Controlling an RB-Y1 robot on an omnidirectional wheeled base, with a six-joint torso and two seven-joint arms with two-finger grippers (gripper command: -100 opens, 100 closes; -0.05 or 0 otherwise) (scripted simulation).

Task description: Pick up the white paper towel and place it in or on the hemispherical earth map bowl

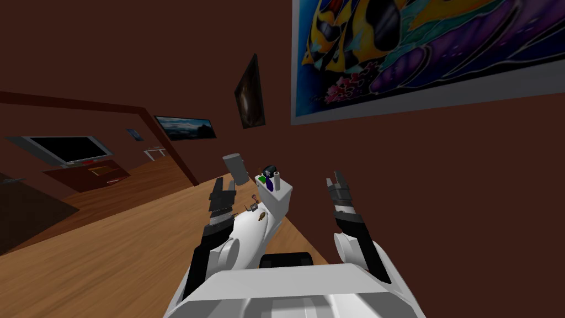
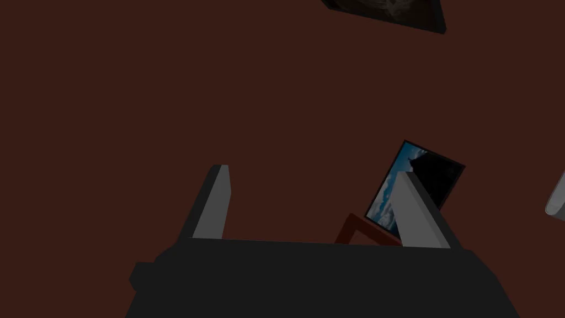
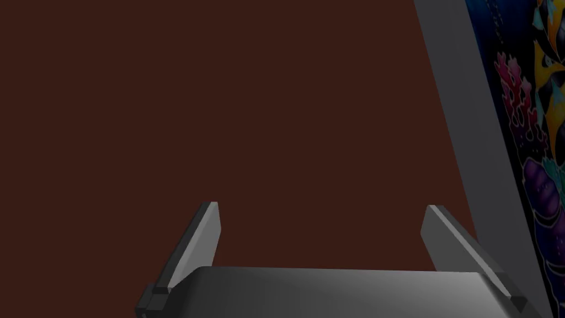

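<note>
A light grey cylinder [image 1: 236, 168], likely a bin, stands to the left of a narrow white stand [image 1: 274, 205]; its edge [image 2: 555, 200] also shows in the left wrist view. Just right of it sits a small dark round thing with blue [image 1: 269, 169], perhaps the earth map bowl. My left gripper [image 1: 226, 185] [image 2: 314, 170] hangs open and empty, just short of the cylinder and left of the stand. My right gripper [image 1: 334, 179] [image 3: 323, 205] is open and empty, raised to the right of the stand and facing the dark red wall.
A green item [image 1: 261, 179], a dark blue bottle [image 1: 270, 184] and a small white tube [image 1: 276, 176] crowd the stand's far end. The dark red wall [image 1: 441, 182] is close ahead. A wooden floor [image 1: 110, 243] stretches left toward a TV cabinet [image 1: 88, 174].
</note>
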